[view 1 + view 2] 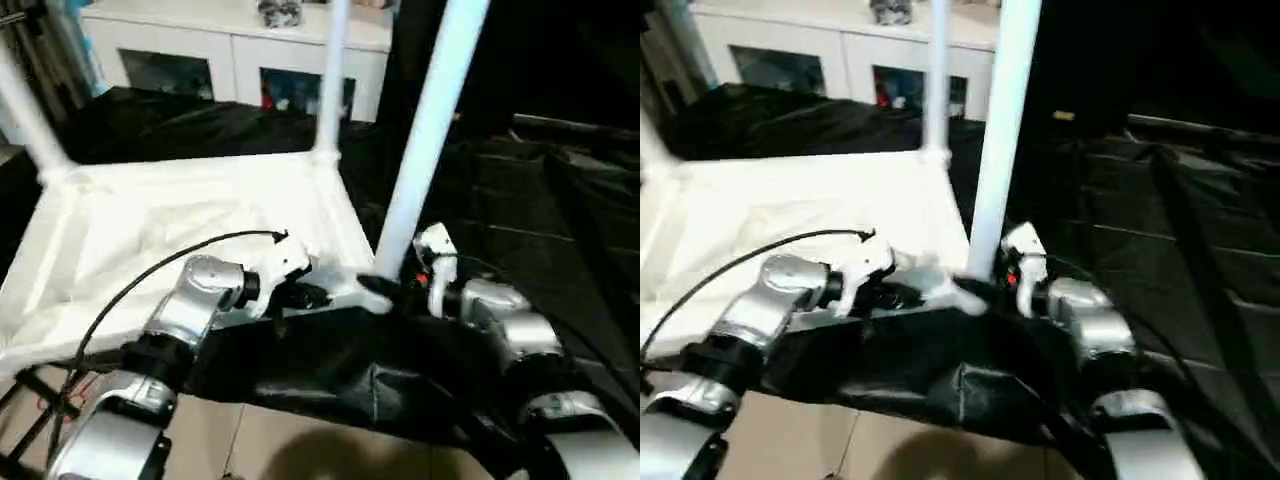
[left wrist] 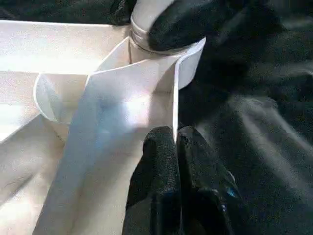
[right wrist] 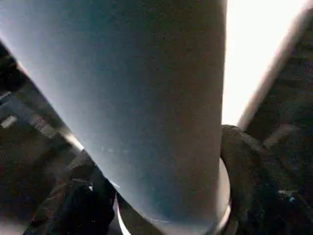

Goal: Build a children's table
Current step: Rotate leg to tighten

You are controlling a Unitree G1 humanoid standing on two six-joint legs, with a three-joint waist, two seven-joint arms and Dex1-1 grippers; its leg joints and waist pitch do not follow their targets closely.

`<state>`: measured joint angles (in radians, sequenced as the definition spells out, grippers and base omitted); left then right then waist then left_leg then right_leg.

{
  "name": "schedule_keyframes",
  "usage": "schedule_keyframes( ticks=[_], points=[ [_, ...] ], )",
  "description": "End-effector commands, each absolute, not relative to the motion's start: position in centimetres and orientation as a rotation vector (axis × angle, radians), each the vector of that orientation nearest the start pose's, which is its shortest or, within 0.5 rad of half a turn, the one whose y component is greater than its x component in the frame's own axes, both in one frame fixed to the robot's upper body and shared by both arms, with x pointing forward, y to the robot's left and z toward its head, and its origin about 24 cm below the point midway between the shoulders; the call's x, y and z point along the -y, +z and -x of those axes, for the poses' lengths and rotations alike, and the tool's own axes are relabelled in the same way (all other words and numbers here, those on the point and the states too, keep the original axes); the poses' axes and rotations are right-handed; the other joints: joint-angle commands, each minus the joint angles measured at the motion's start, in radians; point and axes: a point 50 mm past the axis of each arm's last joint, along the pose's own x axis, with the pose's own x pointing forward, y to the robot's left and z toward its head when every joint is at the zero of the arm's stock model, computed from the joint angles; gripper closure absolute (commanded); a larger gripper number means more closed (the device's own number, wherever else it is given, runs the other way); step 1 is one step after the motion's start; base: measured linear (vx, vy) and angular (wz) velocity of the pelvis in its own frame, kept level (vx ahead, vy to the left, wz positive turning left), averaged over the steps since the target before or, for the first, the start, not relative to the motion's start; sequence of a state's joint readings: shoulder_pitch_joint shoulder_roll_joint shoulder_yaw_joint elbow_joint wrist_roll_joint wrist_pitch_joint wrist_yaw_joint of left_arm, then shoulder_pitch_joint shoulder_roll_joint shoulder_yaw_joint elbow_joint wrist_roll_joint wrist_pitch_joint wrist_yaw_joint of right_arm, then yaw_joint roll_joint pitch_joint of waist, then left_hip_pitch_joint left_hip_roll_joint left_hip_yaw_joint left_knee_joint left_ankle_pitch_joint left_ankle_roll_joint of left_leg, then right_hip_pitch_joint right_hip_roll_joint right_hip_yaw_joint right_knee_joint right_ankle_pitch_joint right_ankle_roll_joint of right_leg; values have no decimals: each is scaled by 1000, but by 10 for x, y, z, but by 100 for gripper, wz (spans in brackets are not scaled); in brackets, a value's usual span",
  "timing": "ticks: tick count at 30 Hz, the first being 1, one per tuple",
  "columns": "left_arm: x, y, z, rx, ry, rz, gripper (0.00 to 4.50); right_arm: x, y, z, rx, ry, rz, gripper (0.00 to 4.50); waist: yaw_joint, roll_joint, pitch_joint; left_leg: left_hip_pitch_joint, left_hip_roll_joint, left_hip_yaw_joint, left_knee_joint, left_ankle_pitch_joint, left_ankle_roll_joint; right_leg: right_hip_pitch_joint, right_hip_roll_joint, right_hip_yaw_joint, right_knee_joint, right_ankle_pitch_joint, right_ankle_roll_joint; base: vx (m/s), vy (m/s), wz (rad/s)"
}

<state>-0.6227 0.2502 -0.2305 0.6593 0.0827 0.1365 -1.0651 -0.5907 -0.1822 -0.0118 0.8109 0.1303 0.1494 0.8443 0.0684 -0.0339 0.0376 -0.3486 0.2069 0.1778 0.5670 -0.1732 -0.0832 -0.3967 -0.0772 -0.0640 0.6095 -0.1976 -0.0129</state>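
Observation:
The children's table lies upside down, its white top (image 1: 150, 220) showing the underside. Three white legs stand up from corner sockets: near right (image 1: 430, 130), far right (image 1: 332, 80) and far left (image 1: 25, 110). My right gripper (image 1: 385, 290) is closed around the base of the near right leg (image 3: 146, 98), with a black finger (image 3: 244, 166) on each side just above the socket. My left gripper (image 2: 175, 147) is shut on the thin rim wall (image 2: 174, 98) of the top, close beside that same socket (image 2: 151, 44).
Black cloth (image 1: 520, 200) covers the work surface under and to the right of the table. A white cabinet (image 1: 240, 40) with glass fronts stands behind. A black cable (image 1: 150, 270) arcs over my left forearm. Tiled floor (image 1: 260, 440) shows below the near edge.

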Motion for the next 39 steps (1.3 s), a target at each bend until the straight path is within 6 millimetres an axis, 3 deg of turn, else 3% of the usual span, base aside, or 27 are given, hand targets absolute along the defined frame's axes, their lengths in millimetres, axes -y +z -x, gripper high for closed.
schedule_keyframes(
  ticks=[1,5,6,9,14,20,23,25,28,31,33,39],
  points=[
    [-78,52,-328,-367,-1236,-331,450,111,-10,-316,-549,826,-62,183,-5,5,-39,8,24,-9,-72,-327,-11,30,-65,43,-102,-418,-151,0,0,0],
    [-67,50,-327,-361,-1199,-326,450,99,-16,-323,-558,647,-39,183,-18,5,-38,5,22,-12,-72,-350,-10,28,-64,41,-107,-462,-135,0,0,0],
    [-64,49,-326,-357,-1200,-320,450,94,-16,-324,-552,632,-47,148,-21,8,-37,6,22,-13,-73,-359,-14,25,-65,40,-110,-476,-129,0,0,0],
    [-60,48,-323,-352,-1217,-321,450,83,-8,-327,-500,660,-103,111,-24,7,-39,7,21,-13,-72,-374,-5,22,-64,42,-112,-473,-126,0,0,0],
    [-69,49,-324,-349,-1240,-334,450,91,2,-331,-436,723,-63,70,-25,6,-41,1,23,-11,-73,-352,10,29,-62,43,-104,-400,-146,0,0,0],
    [-86,50,-323,-354,-1290,-367,450,115,13,-326,-375,938,6,70,-16,4,-49,-7,23,-4,-65,-260,48,43,-61,46,-87,-232,-192,0,0,0],
    [-94,51,-322,-356,-1330,-391,450,127,19,-319,-364,1058,-10,70,-11,5,-57,-9,22,-2,-56,-179,71,52,-56,45,-69,-71,-236,0,0,0],
    [-98,51,-321,-357,-1351,-398,450,134,21,-315,-364,1112,-2,70,-1,5,-56,-11,25,3,-51,-138,106,55,-53,41,-57,27,-266,0,0,0],
    [-104,53,-320,-363,-1379,-395,450,145,24,-312,-375,1159,-15,70,5,5,-52,-9,28,3,-53,-167,107,53,-56,38,-63,-25,-269,0,0,0],
    [-110,53,-321,-374,-1387,-405,450,149,26,-308,-404,1220,-17,70,10,7,-49,-4,31,3,-57,-214,77,49,-59,40,-73,-137,-248,0,0,0],
    [-112,53,-321,-380,-1390,-410,450,149,25,-307,-419,1233,-14,95,13,6,-49,-3,31,3,-58,-219,64,47,-60,41,-74,-163,-239,0,0,0],
    [-115,52,-319,-395,-1418,-413,450,146,23,-305,-444,1253,9,138,20,1,-52,-6,29,3,-56,-173,61,49,-59,41,-66,-99,-241,0,0,0]
  ],
)
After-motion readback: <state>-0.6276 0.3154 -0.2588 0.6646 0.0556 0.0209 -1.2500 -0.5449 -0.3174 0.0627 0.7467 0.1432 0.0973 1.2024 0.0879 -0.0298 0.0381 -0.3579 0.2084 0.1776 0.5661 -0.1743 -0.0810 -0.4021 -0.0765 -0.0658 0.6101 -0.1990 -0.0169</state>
